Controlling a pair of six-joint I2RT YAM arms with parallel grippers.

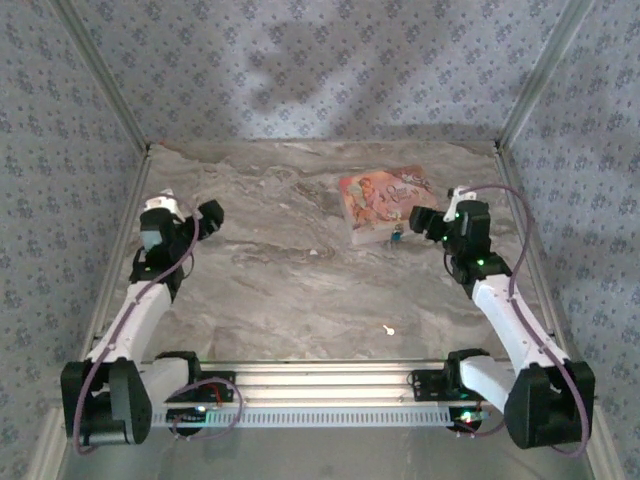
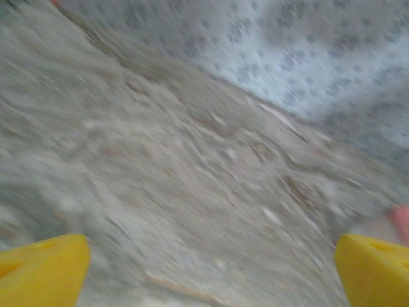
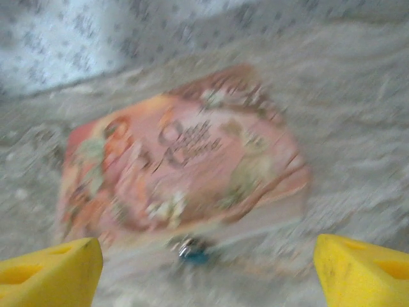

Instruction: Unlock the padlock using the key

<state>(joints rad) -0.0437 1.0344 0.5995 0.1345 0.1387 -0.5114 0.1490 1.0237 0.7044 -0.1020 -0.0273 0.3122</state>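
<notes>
The padlock (image 1: 397, 237) is a tiny blue-teal thing on the table against the near edge of the pink box (image 1: 385, 203). In the blurred right wrist view the padlock (image 3: 193, 251) lies between and ahead of my yellow fingertips (image 3: 48, 272), just below the pink box (image 3: 185, 163). My right gripper (image 1: 422, 222) hangs open just right of the padlock, holding nothing. The key (image 1: 388, 329), small and pale, lies alone on the table nearer the front. My left gripper (image 1: 208, 218) is open at the far left, over bare table; its yellow fingertips (image 2: 41, 272) stand wide apart.
The marble-patterned table (image 1: 290, 290) is walled by patterned panels at the back and both sides. An aluminium rail (image 1: 320, 385) with the arm bases runs along the near edge.
</notes>
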